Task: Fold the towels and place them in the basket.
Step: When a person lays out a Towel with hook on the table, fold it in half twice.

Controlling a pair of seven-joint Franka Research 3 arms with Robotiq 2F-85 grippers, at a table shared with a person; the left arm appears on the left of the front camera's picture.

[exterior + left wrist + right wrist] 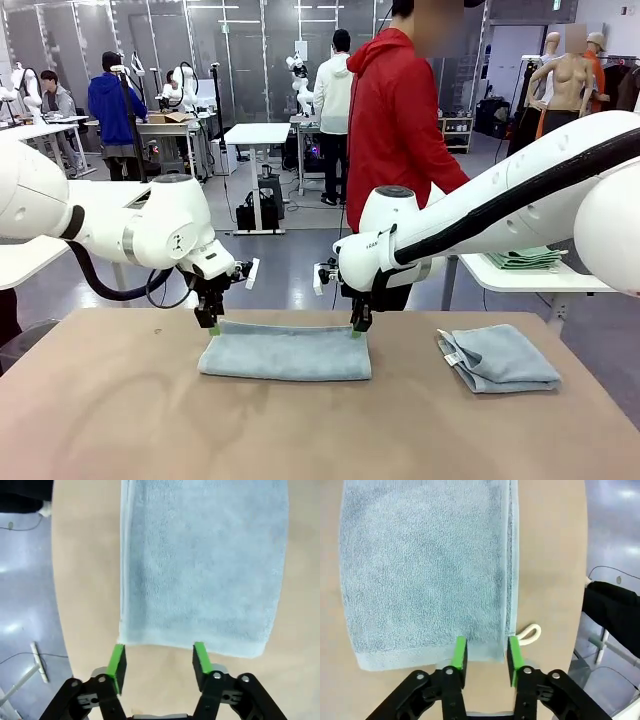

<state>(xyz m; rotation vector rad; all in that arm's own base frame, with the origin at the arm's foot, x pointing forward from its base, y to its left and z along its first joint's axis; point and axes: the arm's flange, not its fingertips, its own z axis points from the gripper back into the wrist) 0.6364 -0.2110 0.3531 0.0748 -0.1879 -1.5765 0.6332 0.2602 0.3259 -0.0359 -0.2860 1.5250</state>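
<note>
Towel [285, 352] lies with 2 far corners at left hand [212, 327], right hand [358, 328].

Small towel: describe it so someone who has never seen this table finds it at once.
Start at the brown table and go to its right side in the front view. There lies the small towel, folded into a thick, nearly square pad with a white tag showing. The long towel mid-table is a flat wide strip.
</note>
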